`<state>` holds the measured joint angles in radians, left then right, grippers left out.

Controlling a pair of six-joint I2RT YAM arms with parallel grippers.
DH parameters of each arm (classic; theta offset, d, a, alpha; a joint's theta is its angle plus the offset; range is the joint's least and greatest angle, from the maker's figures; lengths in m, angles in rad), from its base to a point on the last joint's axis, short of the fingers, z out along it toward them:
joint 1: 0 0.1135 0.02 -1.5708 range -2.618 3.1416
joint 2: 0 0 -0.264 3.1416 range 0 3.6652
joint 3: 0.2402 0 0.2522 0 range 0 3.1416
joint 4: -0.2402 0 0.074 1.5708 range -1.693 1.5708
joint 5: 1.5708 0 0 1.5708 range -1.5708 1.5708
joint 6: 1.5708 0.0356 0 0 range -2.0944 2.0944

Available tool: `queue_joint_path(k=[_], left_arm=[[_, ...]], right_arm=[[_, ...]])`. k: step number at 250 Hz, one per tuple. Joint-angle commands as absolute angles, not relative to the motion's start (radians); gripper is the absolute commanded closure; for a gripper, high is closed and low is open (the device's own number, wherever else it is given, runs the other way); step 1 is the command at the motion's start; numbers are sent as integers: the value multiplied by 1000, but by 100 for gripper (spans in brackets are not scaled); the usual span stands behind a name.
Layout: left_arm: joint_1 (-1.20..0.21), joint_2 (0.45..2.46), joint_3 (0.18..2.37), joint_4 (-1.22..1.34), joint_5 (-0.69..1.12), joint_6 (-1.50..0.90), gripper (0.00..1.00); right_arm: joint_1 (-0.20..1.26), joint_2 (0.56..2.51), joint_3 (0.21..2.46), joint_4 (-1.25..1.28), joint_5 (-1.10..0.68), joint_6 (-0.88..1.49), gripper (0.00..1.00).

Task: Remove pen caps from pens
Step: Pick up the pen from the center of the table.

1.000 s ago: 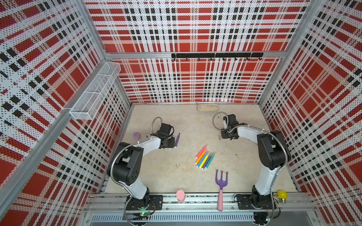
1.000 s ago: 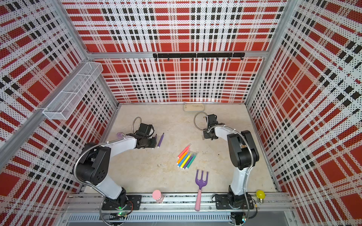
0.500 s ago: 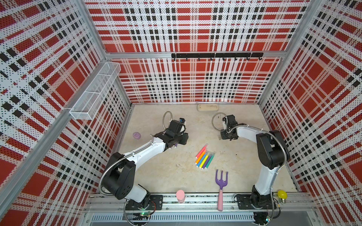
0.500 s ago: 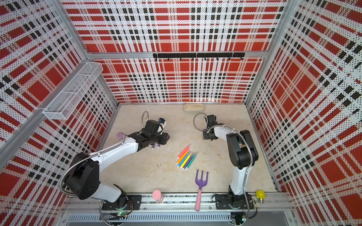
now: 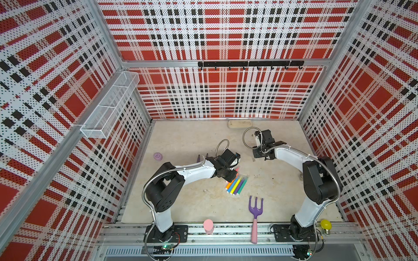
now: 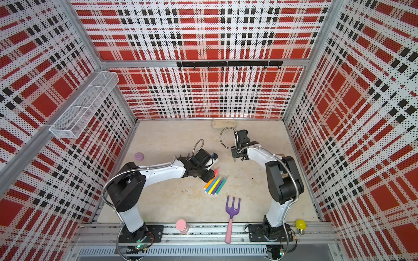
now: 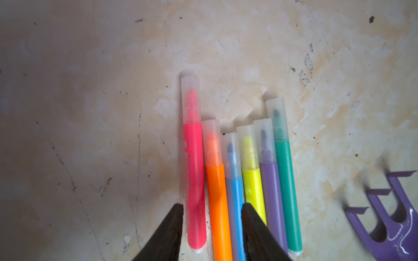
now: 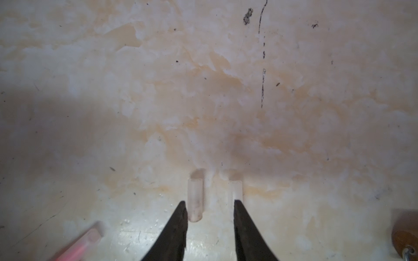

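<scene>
Hovering low, nothing gripped

Left gripper (image 7: 212, 204) is hanging part-open above six capped pens (image 7: 251, 180) lying side by side on the table (image 7: 90, 90), gripping nothing; right gripper (image 8: 208, 201) is standing part-open, empty, two loose pen caps (image 8: 195, 198) lying at its tips.

We find no text, number or sign that we can read. The pink-red pen (image 7: 194, 180) carries a line of pale lettering along its barrel in the left wrist view, but it is too blurred for us to make out.
</scene>
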<state>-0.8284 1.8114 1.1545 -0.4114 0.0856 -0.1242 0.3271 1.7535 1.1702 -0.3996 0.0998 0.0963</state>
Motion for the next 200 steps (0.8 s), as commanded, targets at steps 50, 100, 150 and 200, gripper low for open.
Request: queue_joint_path(k=[50, 100, 150, 200], left_arm=[[-827, 1846, 1194, -440, 33, -120, 54], [-821, 1873, 1201, -440, 32, -122, 55], [-815, 1896, 1207, -440, 35, -120, 56], [-804, 1911, 1201, -440, 34, -130, 58]], right_arm=[[332, 1737, 1152, -358, 100, 85, 63], [336, 1738, 1151, -356, 101, 86, 63], [336, 1730, 1144, -340, 103, 83, 63], [336, 1732, 1139, -328, 94, 81, 63]])
